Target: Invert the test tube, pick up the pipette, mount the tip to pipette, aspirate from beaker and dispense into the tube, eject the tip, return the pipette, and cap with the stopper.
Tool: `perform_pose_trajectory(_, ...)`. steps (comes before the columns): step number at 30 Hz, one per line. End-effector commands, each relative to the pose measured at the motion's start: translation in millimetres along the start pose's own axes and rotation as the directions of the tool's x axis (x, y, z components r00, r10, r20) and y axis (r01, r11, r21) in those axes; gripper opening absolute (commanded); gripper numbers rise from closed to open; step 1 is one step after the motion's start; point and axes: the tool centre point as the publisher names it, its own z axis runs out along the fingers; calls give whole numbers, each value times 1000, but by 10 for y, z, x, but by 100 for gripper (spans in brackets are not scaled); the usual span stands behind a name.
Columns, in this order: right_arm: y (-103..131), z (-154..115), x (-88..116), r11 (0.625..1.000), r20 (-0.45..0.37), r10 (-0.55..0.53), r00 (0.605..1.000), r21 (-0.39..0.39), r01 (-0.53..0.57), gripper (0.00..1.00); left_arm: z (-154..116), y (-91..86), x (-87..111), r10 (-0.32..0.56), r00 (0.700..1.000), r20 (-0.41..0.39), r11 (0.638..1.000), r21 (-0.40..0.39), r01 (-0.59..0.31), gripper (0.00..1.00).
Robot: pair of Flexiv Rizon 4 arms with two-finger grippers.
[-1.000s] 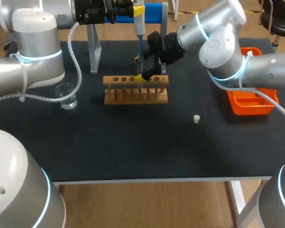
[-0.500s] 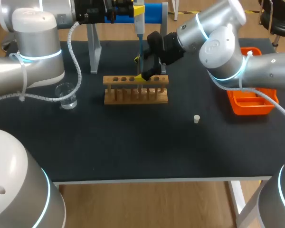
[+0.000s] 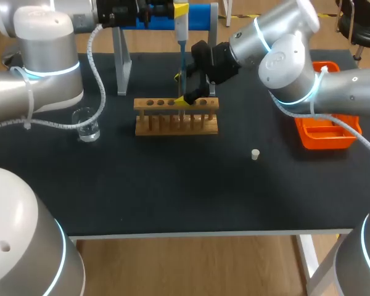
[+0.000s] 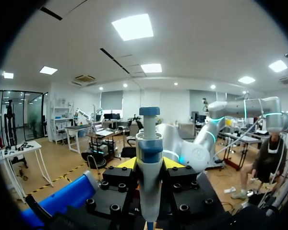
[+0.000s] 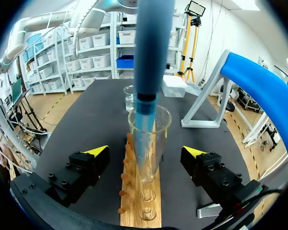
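Glass beaker (image 3: 86,123) stands at the left of the black tabletop (image 3: 172,191), well apart from the wooden test-tube rack (image 3: 176,123). Above the rack, the left claw (image 4: 150,163) is clamped on the body of the pipette (image 3: 181,37), a yellow pad pressing each side. The pipette hangs upright, its long axis in line with the test tube (image 5: 149,143) that stands in the rack below. The right wrist view shows the blue pipette tip (image 5: 145,120) inside the tube's mouth, near the middle and, as far as I can tell, not touching the glass.

That alignment decides the coming move – dispensing looks to be the step in hand, and the way out is straight up, since any sideways drift would catch the rim. The blue-topped pipette stand (image 3: 197,13) sits just behind.

The right claw (image 5: 145,151) straddles the tube with its fingers spread wide, gripping nothing (a clear gap shows on both sides). Further right lie the small white stopper (image 3: 254,154), on open tabletop, and the orange tray (image 3: 324,135) at the edge – both closer to the right arm.
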Motion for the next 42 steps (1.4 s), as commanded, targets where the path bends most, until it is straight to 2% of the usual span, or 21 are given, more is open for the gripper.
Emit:
perform_pose_trajectory(1, 1, -11, 2, 1000, -1, 0, 1000, 1, 0, 100, -18, -53, 33, 3, 1000, 8, 1000, -7, -2, 0)
perform_pose_trajectory(42, 1, -11, 2, 1000, -1, 0, 1000, 1, 0, 100, -14, -413, 122, 65, 998, 26, 998, -20, -65, 0)
